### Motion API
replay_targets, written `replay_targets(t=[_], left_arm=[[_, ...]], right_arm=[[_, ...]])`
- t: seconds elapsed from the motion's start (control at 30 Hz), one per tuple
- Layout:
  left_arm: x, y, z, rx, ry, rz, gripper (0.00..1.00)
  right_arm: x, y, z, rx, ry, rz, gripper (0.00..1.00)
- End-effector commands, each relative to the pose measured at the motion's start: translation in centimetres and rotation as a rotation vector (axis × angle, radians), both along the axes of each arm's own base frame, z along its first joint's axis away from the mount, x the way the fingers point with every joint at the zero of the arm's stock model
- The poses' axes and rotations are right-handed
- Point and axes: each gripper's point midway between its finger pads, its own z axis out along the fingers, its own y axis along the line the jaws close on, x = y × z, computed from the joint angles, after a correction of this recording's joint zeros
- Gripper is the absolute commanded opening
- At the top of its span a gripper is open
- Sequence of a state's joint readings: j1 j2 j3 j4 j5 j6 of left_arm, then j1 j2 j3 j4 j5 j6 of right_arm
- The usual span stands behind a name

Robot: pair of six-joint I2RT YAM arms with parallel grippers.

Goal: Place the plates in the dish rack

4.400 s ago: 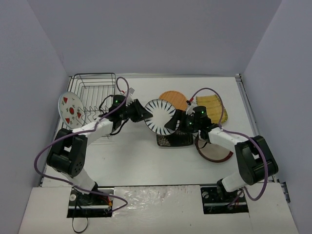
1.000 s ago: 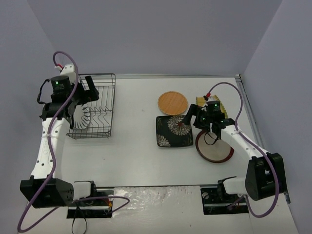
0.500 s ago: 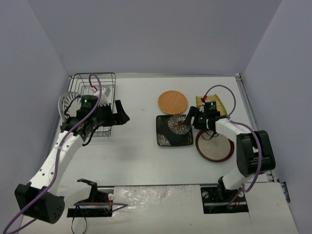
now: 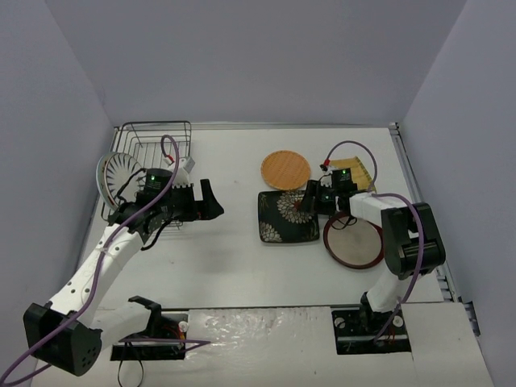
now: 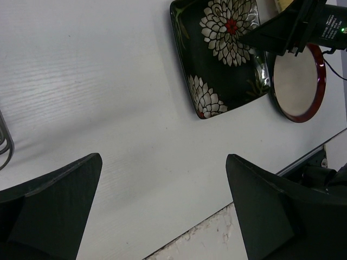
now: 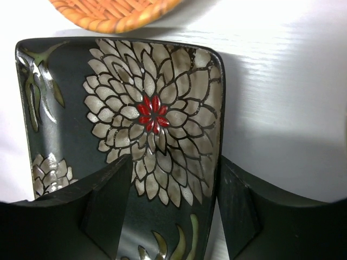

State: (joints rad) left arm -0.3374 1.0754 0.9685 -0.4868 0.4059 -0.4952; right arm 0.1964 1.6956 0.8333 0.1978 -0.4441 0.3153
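Above table [image 4: 234,250], right end effector [image 6: 172,181], half-open, straddles rim of square plate [image 6: 146,114]; left end effector [image 5: 162,162] gapes.

Striped plate [image 4: 121,171] in rack [image 4: 157,137], square plate [image 4: 284,218] flat

The square plate [image 6: 146,119] looks like glossy glazed ceramic; the orange plate [image 6: 116,11] is woven and matt; the table [image 5: 108,81] is matt and faintly grained.

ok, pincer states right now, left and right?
Left pincer: open, empty.
Right pincer: open, straddling rim of the dark square plate, not gripping.
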Motion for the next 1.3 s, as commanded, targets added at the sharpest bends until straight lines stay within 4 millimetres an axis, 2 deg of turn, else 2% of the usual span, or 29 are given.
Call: replay_targets(t=[0.0, 0.1, 0.27, 0.37, 0.67, 0.83, 1.03, 1.27], left_arm=[[1.0, -1.5, 2.1, -0.081, -0.075, -0.006, 0.97], [0.8, -1.8, 1.5, -0.083, -0.064, -0.014, 0.97], [0.2, -2.3, 0.0, -0.089, -0.021, -0.014, 0.97], [0.0, -2.7, -0.7, -0.103, 0.001, -0.012, 0.97], [-0.5, -4.8, -2.6, -0.2, 0.083, 0.027, 0.97], [-0.2, -5.4, -3.4, -0.239, 0.113, 0.064, 0.97], [0.1, -5.5, -4.6, -0.279, 0.166, 0.126, 0.97], [0.5, -6.0, -6.2, -0.309, 0.214, 0.159, 0.97]], right_arm=[[-1.2, 2.1, -0.5, 0.057, 0.018, 0.083, 0.49], [-2.0, 2.6, -1.1, 0.075, 0.036, 0.096, 0.39], [-3.3, 3.3, -1.6, 0.101, 0.054, 0.101, 0.01], [-3.2, 3.7, -0.4, 0.143, 0.031, 0.081, 0.0], [-2.9, 5.7, 6.1, 0.332, -0.034, 0.0, 0.0], [-3.1, 6.2, 7.3, 0.399, 0.022, -0.078, 0.0], [-3.3, 6.4, 9.9, 0.521, 0.02, -0.176, 0.0], [-3.6, 6.3, 10.9, 0.549, 0.013, -0.197, 0.0]])
